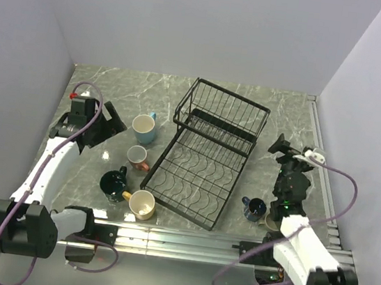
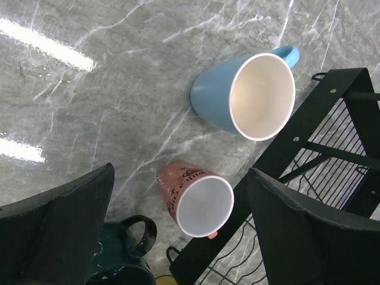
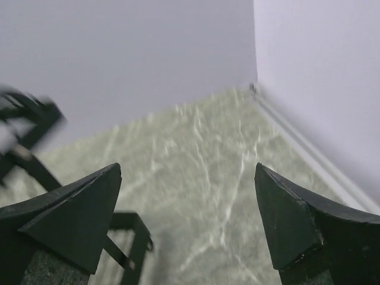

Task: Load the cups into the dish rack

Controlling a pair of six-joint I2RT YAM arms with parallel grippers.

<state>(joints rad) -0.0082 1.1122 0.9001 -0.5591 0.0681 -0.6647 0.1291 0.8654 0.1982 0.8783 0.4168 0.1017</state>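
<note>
Two end effectors are in view, both spread wide with nothing between their fingers. The left end effector (image 1: 110, 126) hovers at the left-centre of the overhead view, left of the single dish rack (image 1: 210, 155) and apart from every cup. In its wrist view the open fingers (image 2: 65, 228) frame the salmon pink cup (image 2: 199, 199) at lower centre. The light blue cup (image 2: 249, 98) stands above it toward the upper right, and both are upright on the tabletop (image 2: 107, 89). The right end effector (image 1: 281, 145) hangs at the right-centre of the overhead view, touching nothing. Its wrist view shows marble and a blurred part of the rack at the left edge.

There are six cups, all on the tabletop outside the rack. Four sit left of the rack: light blue, salmon pink, then the dark teal-green cup (image 1: 112, 183) and the yellow-cream cup (image 1: 143, 205), running down toward the lower centre. Two sit at the rack's lower right: the navy blue cup (image 1: 255, 209) and, just beside it, the beige-grey cup (image 1: 270, 223), partly hidden by the right arm.
</note>
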